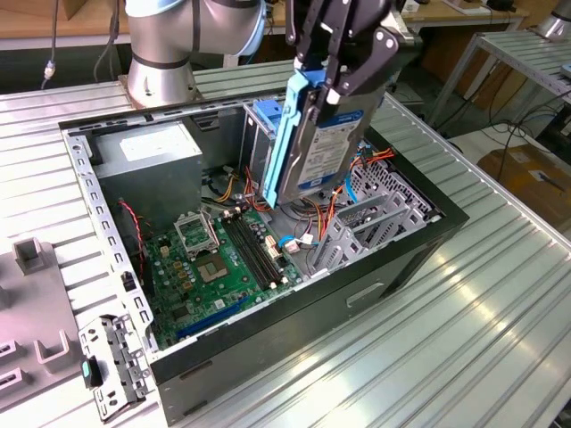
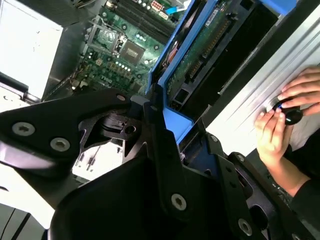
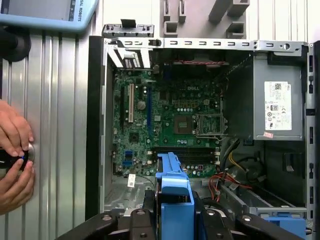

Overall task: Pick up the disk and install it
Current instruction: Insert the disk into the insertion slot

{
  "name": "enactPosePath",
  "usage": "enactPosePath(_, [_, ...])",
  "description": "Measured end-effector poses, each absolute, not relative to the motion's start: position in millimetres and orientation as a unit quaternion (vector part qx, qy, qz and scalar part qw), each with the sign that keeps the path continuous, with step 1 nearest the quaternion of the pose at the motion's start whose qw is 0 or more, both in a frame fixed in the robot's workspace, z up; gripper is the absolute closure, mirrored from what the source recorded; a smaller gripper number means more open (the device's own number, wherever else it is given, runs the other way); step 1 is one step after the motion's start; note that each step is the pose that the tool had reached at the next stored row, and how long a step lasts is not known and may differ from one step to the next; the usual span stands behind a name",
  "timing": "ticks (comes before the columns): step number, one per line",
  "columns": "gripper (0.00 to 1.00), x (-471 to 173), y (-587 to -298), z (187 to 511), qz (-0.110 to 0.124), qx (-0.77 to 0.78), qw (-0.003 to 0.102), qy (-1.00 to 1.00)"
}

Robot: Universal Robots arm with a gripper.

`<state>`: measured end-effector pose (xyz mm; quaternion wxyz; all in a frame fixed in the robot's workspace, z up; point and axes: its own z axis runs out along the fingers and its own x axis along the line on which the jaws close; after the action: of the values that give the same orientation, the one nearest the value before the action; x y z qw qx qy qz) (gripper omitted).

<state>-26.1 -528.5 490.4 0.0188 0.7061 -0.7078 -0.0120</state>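
Pincer: the pincer (image 1: 328,85) is closed onto the disk (image 1: 312,152), its black fingers (image 1: 368,55) pressing the two flat faces near the upper end.
Disk: held on edge and slightly tilted above the open computer case (image 1: 268,357), toward the exterior view's right of its interior; whether the lower end touches anything below cannot be told.
Carrier: a blue carrier (image 1: 289,134) frames the disk; in the second wrist view the disk's green circuit-board side (image 2: 200,55) faces the camera.
Labels: a white-and-blue label (image 1: 332,134) is on the disk's face, and a white sticker (image 3: 277,106) on the grey power supply box (image 1: 147,152).
Case contents: motherboard (image 1: 214,259) on the floor, power supply in one corner, metal drive cage (image 1: 260,143) with a blue latch (image 1: 268,114), and red and orange cables (image 1: 328,207).
Table: ribbed metal table (image 1: 464,303) under the case.
Person: two hands (image 3: 15,155) rest on a round knob beside the case.
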Motion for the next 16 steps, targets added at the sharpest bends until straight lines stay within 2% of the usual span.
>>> enactPosePath(16, [0.63, 56.5, -546.2, 475.8, -0.012, 0.706, 0.019, -0.708])
